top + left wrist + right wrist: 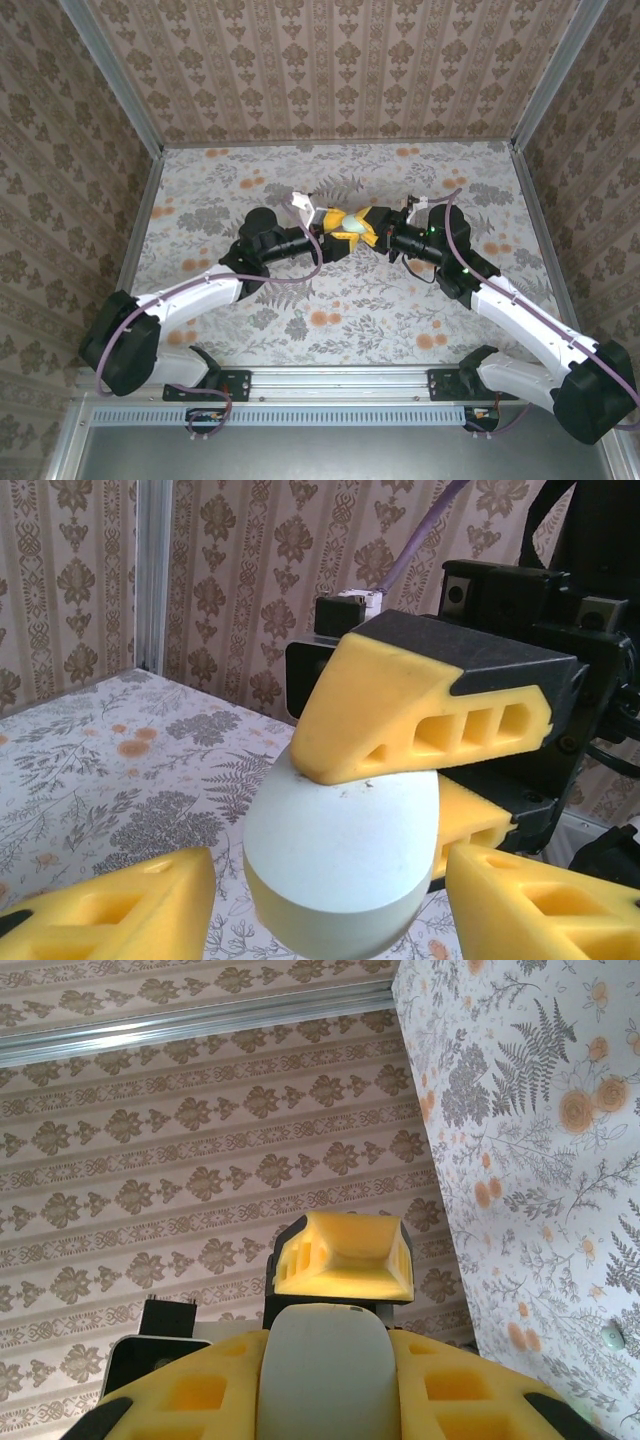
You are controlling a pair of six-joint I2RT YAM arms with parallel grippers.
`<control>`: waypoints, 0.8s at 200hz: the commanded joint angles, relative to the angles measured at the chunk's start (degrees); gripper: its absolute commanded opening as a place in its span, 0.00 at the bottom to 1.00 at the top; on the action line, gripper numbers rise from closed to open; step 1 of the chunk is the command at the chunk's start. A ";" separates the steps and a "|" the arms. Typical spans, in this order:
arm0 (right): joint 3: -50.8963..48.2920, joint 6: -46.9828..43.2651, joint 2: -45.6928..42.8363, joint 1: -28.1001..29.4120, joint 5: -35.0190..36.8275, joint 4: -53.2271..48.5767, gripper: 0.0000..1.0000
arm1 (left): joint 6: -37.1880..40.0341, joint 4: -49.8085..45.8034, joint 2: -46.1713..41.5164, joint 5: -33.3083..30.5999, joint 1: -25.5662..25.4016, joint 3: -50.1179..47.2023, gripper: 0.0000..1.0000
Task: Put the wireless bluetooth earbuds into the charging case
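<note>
The charging case [340, 860] is a pale, egg-shaped shell with its lid closed, held above the table between both arms [350, 232]. My right gripper [325, 1360] is shut on the case, its yellow fingers [420, 710] pressing it above and below. My left gripper [330, 900] is open; its fingers [110, 910] flank the case with small gaps on both sides. In the top view the left gripper [335, 232] and right gripper [372, 232] meet nose to nose. A tiny pale rounded piece [612, 1337] lies on the tablecloth; I cannot tell if it is an earbud.
The floral tablecloth [340, 300] covers the table, with printed orange flower blotches [325, 318]. Patterned walls [330, 70] with metal corner posts close in the back and both sides. Both arms stretch diagonally from the near rail [340, 385] towards the middle.
</note>
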 commanded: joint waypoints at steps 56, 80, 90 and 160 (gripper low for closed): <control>-0.54 1.46 -1.05 0.34 0.80 2.29 0.23 | -1.60 3.54 0.84 3.53 -0.15 2.69 0.32; -0.29 1.21 -1.17 0.40 0.89 1.74 0.34 | -2.12 3.88 0.86 3.69 -0.06 2.45 0.23; 0.06 0.22 -1.38 0.40 0.97 0.68 0.41 | -2.27 3.74 0.84 3.81 -0.04 2.43 0.22; 9.47 -26.91 -9.31 0.34 8.80 -29.28 0.60 | 0.90 -11.67 -2.10 6.70 3.66 5.06 0.21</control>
